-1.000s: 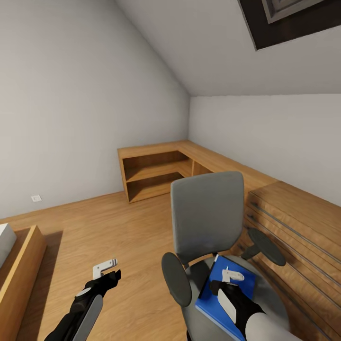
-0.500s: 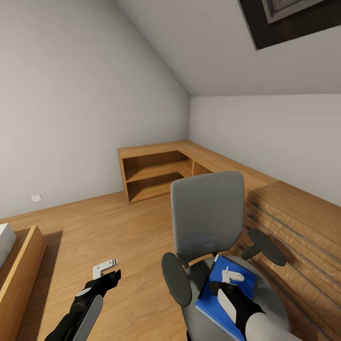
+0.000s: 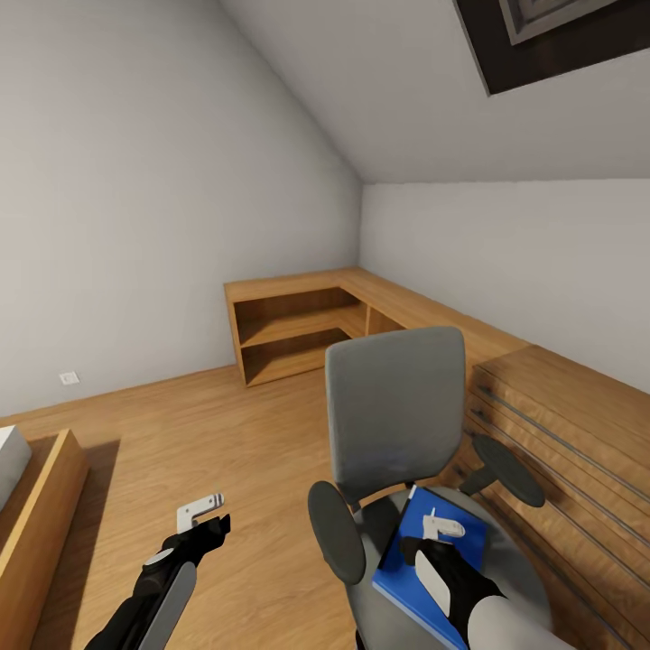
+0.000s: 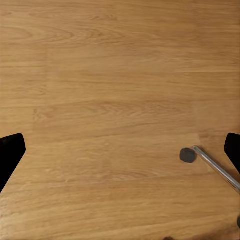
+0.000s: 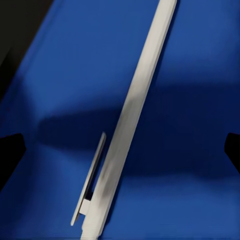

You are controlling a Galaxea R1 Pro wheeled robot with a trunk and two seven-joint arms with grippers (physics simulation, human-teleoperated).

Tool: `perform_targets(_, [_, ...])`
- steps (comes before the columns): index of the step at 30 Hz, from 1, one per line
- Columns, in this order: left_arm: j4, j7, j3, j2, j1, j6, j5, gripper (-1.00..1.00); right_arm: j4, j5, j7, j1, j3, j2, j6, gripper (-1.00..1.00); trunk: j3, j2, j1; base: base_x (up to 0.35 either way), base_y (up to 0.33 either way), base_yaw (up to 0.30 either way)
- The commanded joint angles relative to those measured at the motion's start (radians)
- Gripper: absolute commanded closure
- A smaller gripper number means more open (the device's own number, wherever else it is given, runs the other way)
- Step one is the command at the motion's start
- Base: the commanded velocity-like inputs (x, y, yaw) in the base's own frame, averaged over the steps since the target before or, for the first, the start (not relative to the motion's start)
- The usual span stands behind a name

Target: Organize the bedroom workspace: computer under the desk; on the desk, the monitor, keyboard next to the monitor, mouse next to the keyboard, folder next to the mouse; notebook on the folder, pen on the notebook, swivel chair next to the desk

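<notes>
Across the sloped-ceiling bedroom nothing is shifting between glances, so I'm holding my right gripper [image 3: 442,528], jaws spread, over the pen [image 5: 131,120] lying on the folder [image 3: 406,564] mid-seat on the swivel chair [image 3: 394,411], left gripper [image 3: 200,513] idling open above the floor [image 3: 226,424].

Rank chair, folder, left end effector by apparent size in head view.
1. chair, largest.
2. folder, partly hidden by the right arm.
3. left end effector, smallest, though it sits nearer the camera.
</notes>
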State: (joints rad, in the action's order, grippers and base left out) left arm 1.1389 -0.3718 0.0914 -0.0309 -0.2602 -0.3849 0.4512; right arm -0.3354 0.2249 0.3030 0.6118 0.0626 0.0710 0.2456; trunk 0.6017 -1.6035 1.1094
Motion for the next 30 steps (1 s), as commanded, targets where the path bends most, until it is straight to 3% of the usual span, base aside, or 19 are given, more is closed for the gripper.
perform_targets(1, [0.001,-0.01,0.004,-0.001,-0.001,-0.002,0.01,-1.0,-0.002,0.009,0.007,0.0,0.007,0.0,0.007,-1.0,0.001,-0.001,0.0,0.0,0.0,0.0])
perform_targets(10, [0.001,-0.01,0.004,-0.001,-0.001,-0.002,0.011,-1.0,-0.002,0.016,0.007,0.0,0.006,-0.002,0.02,-1.0,0.001,-0.001,0.0,0.0,0.0,0.0])
perform_targets(19, [0.001,-0.01,0.004,-0.001,-0.001,-0.002,0.011,-1.0,-0.003,0.069,0.007,0.001,0.008,-0.003,0.036,-1.0,0.001,-0.001,0.0,0.0,0.0,0.0])
perform_targets(30, [0.001,-0.01,0.004,-0.001,-0.001,-0.002,0.011,-1.0,-0.004,0.08,0.007,0.002,0.008,-0.003,0.041,-1.0,0.001,-0.001,0.0,0.0,0.0,0.0])
